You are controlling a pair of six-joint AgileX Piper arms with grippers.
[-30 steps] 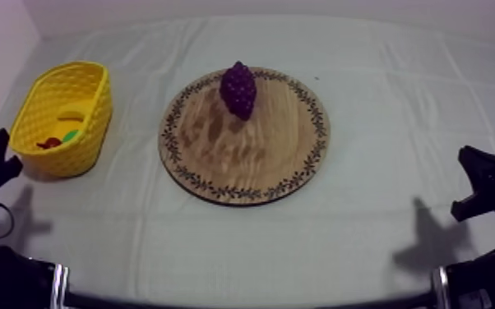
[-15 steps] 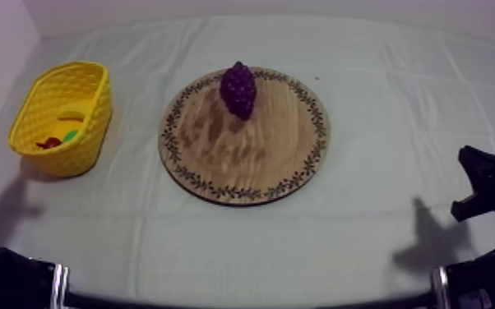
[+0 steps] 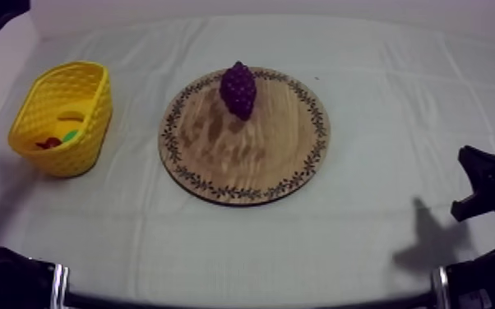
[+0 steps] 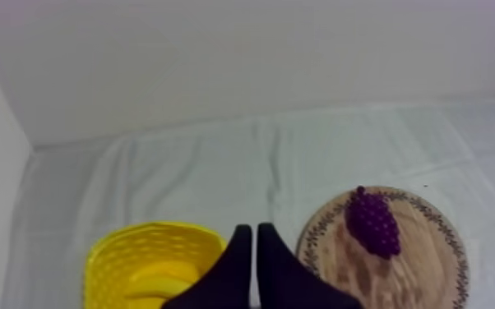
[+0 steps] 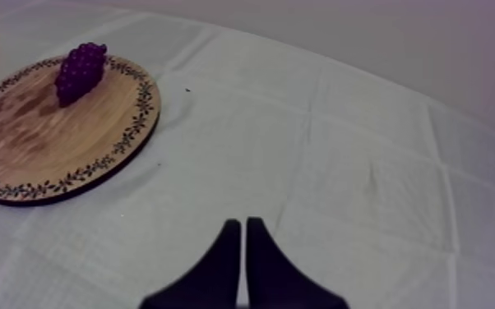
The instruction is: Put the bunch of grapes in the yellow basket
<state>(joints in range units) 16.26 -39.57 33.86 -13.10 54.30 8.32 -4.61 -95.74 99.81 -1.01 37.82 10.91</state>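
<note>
The cloth point(image 3: 399, 90) carries a board point(image 3: 255, 160) at mid-table and a basket point(image 3: 68, 158) well apart to the left of it. The grapes point(image 3: 238, 89) lie on the board's far part, overlapping the patterned rim, touching nothing else.

The left gripper point(image 4: 255, 231) hangs high on the basket's side of the table, its fingers lying together in a narrow wedge with nothing held. The right gripper point(image 5: 243, 223) sits low at its own side, far from the board, also closed on nothing.

The grapes are probably light and fairly firm, a moulded toy with a bumpy skin that should give the fingers some purchase. The bunch tapers, so a pinch near the narrow end may squeeze it out. The better hold seems to be across the widest part, with the fingers on either side of the long axis. It looks unlikely to be damaged by a firm grip.

The top view looks into the basket, where a small red fruit point(image 3: 49, 142) lies beside yellow and green pieces too small to tell apart. The left wrist view shows a thin stem on the far end of the bunch. The right wrist view gives the bunch from the side, showing how it humps up off the wood.
</note>
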